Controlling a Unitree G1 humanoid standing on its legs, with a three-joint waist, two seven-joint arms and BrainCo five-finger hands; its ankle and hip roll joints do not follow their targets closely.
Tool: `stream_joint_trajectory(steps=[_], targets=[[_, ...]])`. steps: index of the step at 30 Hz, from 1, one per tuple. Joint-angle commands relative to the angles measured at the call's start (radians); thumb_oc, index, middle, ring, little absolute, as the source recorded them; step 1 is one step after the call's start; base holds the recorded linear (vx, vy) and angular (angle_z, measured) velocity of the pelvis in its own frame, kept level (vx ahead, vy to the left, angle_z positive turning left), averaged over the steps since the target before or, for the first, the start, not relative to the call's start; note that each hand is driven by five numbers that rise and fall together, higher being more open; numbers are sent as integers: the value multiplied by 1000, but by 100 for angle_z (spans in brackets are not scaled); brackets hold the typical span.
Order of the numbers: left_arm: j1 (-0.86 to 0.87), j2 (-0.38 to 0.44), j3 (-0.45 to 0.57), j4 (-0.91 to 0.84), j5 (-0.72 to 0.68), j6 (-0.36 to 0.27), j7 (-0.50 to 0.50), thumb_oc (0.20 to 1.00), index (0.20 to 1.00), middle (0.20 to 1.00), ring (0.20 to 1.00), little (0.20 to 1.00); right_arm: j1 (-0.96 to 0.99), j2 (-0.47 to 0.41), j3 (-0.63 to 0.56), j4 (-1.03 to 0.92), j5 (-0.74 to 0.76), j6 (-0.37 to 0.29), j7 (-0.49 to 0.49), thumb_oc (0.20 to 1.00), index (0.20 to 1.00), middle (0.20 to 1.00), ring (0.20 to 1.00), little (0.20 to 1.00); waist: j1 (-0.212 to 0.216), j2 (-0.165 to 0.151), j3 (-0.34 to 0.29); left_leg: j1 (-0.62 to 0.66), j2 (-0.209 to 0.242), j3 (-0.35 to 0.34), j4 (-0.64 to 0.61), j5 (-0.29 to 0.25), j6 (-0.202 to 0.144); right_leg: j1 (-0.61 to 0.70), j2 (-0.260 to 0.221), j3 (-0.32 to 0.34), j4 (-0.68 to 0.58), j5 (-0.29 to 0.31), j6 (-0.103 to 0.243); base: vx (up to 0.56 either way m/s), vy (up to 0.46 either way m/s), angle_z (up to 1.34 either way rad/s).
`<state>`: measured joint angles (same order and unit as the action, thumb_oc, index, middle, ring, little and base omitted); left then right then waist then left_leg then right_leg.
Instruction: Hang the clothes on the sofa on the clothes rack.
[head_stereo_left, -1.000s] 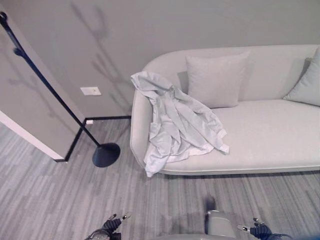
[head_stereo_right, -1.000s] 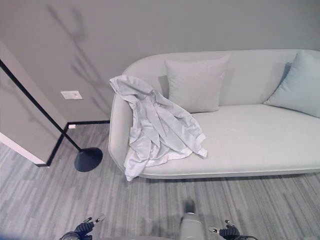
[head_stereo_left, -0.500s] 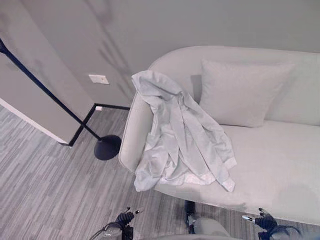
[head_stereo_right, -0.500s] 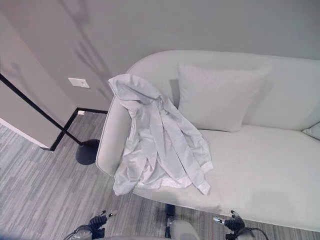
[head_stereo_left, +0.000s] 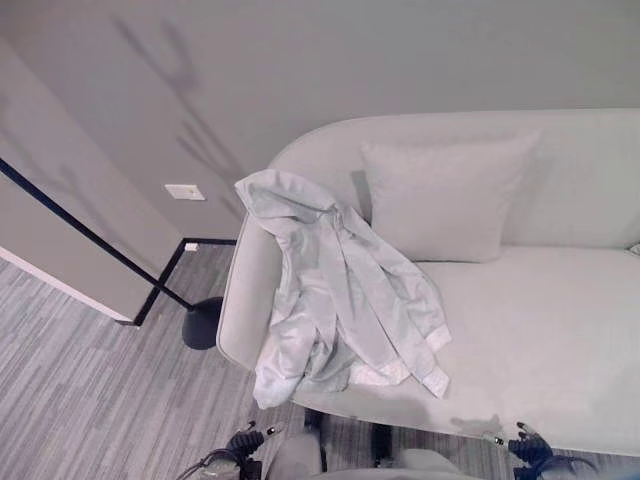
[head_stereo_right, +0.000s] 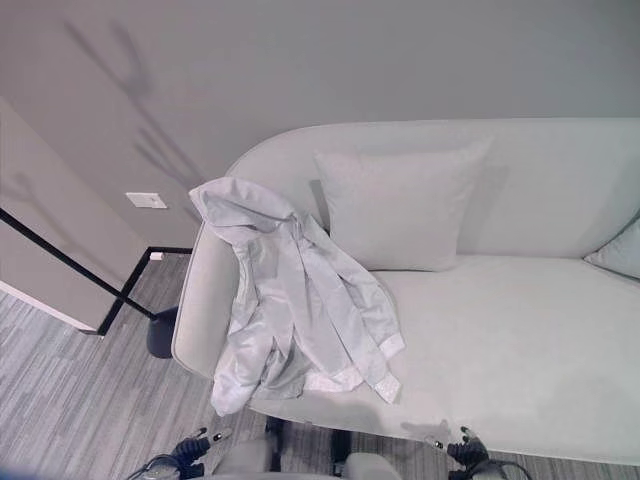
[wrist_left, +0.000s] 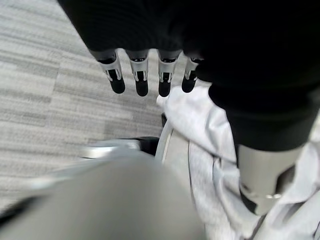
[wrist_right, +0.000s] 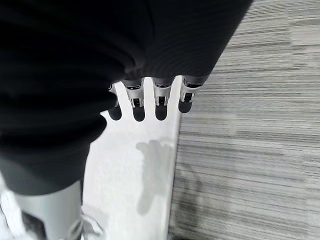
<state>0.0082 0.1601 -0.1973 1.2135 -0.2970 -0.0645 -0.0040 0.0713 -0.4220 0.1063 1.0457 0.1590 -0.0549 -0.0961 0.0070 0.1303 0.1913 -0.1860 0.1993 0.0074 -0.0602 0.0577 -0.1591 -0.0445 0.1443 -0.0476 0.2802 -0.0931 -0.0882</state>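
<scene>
Approach step, by my reading: jacket drapes the sofa arm at centre-left, both hands, left and right, hang spread and empty, so you reach for the jacket next.

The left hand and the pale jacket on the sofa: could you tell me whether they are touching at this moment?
Apart. In the left eye view the left hand hangs low over the floor, with carpet showing between it and the hem of the jacket draped over the sofa; its fingers hang straight and hold nothing.
</scene>
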Motion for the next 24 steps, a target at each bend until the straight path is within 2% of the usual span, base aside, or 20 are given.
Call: stream_joint_trajectory(steps=[1,5,12,16,17,18,19,22,23,24], targets=[[-15,54,1,-28,22,-23,5,1000,1000,1000,1000,1000,69,-5,-6,-63,-11,-7,-11,1000,1000,1000,1000,1000,-19,-94,-40,131,-151,49,-27,56,79,199,-191,63,-367,50,171,186,207,-18],[-11,75,27,-28,21,-29,6,1000,1000,1000,1000,1000,53,15,0,-43,-32,-3,-3,1000,1000,1000,1000,1000,-9,-105,-63,181,-168,106,-27,4,108,188,-251,78,-351,63,203,159,213,-35],[-1,94,53,-35,27,-32,9,1000,1000,1000,1000,1000,26,11,13,-83,-72,-1,-3,1000,1000,1000,1000,1000,16,-123,-69,209,-203,140,-27,-46,145,154,-314,66,-319,84,252,78,151,-28],[6,105,62,-94,30,-32,14,1000,1000,1000,1000,1000,31,-11,-5,-167,-96,-5,-9,1000,1000,1000,1000,1000,17,-120,-54,227,-222,136,-27,-67,171,62,-331,62,-123,91,280,14,103,1],[6,105,62,-94,30,-32,14,1000,1000,1000,1000,1000,31,-11,-5,-167,-96,-5,-9,1000,1000,1000,1000,1000,18,-120,-54,227,-222,136,-27,-67,171,62,-331,62,-123,91,280,-54,55,9],[3,114,55,-141,30,-33,18,1000,1000,1000,1000,1000,26,-30,-8,-217,-105,-10,-12,1000,1000,1000,1000,1000,11,-116,-24,238,-223,132,-27,-69,179,9,-322,70,-19,122,280,-45,35,9],[3,121,47,-169,31,-33,17,1000,1000,1000,1000,1000,28,-41,-9,-243,-115,-12,-15,1000,1000,1000,1000,1000,10,-112,-14,244,-222,127,-27,-74,180,-17,-320,66,13,124,278,-45,34,1],[4,129,41,-229,29,-37,22,1000,1000,1000,1000,1000,31,-61,-21,-291,-129,-13,-22,1000,1000,1000,1000,1000,-1,-107,-9,260,-223,112,-27,-87,175,-49,-309,67,-21,111,263,55,-25,2],[-2,134,35,-258,24,-42,26,1000,1000,1000,1000,1000,27,-81,-33,-312,-135,-13,-25,1000,1000,1000,1000,1000,-6,-107,-7,266,-227,105,-27,-93,173,-57,-302,64,-75,123,257,82,-103,10],[-11,146,12,-304,38,-37,17,1000,1000,1000,1000,1000,26,-97,-39,-335,-146,-11,-33,1000,1000,1000,1000,1000,-12,-117,-4,260,-232,89,-27,-88,166,-31,-307,67,-194,127,259,81,-101,3]])
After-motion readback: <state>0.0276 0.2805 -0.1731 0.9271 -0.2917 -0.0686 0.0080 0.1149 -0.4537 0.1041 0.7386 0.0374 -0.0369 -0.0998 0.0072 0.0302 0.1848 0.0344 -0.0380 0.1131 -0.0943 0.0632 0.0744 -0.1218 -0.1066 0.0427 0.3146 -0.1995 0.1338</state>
